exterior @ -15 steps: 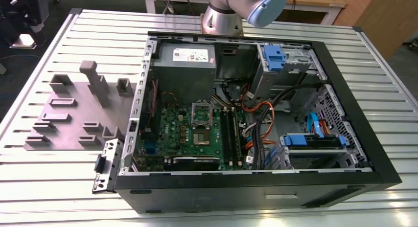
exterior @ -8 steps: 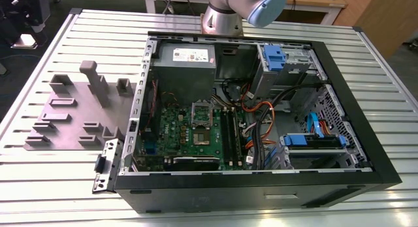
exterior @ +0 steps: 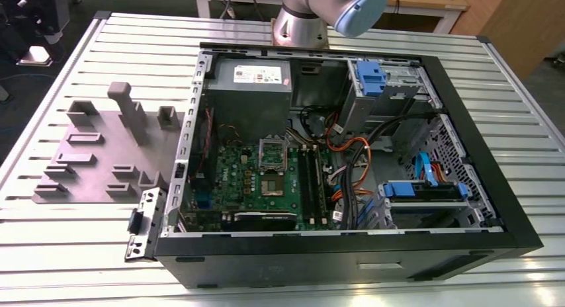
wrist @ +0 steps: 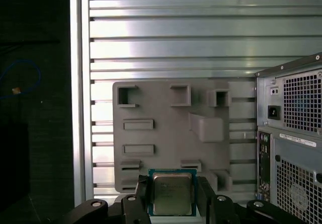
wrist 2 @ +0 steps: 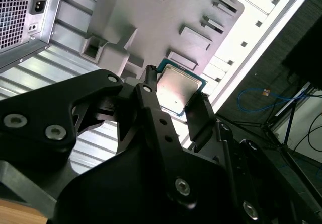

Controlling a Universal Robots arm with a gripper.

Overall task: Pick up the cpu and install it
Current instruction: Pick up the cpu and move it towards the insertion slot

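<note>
On the exterior view's left, the matte grey moulded plate (exterior: 92, 158) with upright blocks lies on the ribbed metal desk (exterior: 71, 254). In the first wrist view the tool (wrist: 172, 198) is clenched on the cpu (wrist: 172, 191), flat, silver-topped, green-rimmed, seen against that plate. I'd hold it level and square for the green board (exterior: 256, 188) in the black case (exterior: 353, 267), rightward.
</note>
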